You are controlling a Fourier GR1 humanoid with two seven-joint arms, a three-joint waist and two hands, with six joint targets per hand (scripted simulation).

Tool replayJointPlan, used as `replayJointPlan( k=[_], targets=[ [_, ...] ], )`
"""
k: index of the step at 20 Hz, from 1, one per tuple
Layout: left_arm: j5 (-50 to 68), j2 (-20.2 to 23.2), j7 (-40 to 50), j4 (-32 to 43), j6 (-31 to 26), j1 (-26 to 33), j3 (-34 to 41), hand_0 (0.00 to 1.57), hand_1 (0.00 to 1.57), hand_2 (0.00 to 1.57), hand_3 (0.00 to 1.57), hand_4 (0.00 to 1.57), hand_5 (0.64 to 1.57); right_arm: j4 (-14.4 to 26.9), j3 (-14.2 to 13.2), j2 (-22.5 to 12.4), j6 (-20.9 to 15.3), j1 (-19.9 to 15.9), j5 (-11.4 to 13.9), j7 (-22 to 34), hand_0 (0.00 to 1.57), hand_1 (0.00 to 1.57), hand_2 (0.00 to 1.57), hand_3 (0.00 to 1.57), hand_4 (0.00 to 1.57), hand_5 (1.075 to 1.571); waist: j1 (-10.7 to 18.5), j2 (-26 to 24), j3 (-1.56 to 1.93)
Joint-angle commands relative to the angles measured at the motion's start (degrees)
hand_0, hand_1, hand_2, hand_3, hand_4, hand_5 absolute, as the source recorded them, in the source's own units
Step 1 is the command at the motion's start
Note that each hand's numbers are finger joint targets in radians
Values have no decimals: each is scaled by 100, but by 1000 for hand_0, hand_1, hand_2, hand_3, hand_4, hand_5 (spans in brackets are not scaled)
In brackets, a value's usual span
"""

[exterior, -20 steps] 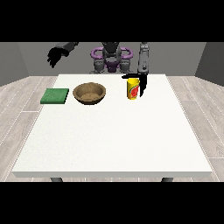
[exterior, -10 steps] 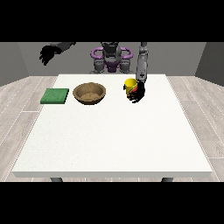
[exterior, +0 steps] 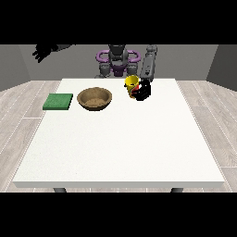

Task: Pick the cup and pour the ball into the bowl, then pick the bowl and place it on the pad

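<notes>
Since a moment ago, the yellow cup [exterior: 132,84] has come up off the desk [exterior: 120,143] and tipped, its open mouth now leaning toward the bowl [exterior: 94,98]. My hand at the view's right [exterior: 143,90] has its fingers curled round the cup's red lower part and holds it clear of the white surface, just to the right of the bowl and a little further back. I cannot make out the ball; whether it sits inside the cup is hidden from this side.

The brown bowl rests upright on the desk, apart from the cup. The green pad [exterior: 58,101] lies flat on the desk to the left of the bowl, near it but not touching.

My hand at the view's left [exterior: 42,51] has drifted up and outward, and hangs high in the air well to the left of the bowl, beyond the pad and off the desk's edge. Its fingers look spread and relaxed, with nothing in them.
</notes>
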Motion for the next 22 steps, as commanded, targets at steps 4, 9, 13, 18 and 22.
replayJointPlan(
  k=[4,9,13,18,22],
  targets=[
    [-1875,26,1491,237,1418,-569,-1284,1337,1337,1571,1571,1408,1525,751,-74,-192,195,-69,-35,120,0,0,0,250,634,1562,64,-637,21],
    [-3428,291,3026,989,1672,-1237,-2200,1347,1347,1571,1571,1444,1540,966,95,-40,143,-61,92,161,0,0,0,103,669,1559,-20,-994,31],
    [-4203,-218,4136,1218,1451,-1558,-2736,1361,1361,1571,1571,1441,1545,1583,-196,-228,492,180,-1,-170,0,0,0,74,688,1559,268,-1231,4],
    [-4791,-488,5160,1115,898,-2049,-3316,1365,1365,1571,1571,1470,1529,2120,-337,-396,688,33,28,-477,0,0,0,0,693,1558,348,-1101,-4],
    [-5335,-494,6140,1031,397,-2450,-3936,1351,1351,1571,1571,1364,1563,2320,-198,-408,710,-248,102,-402,0,0,0,127,691,1554,219,-1156,-4]
  ],
)
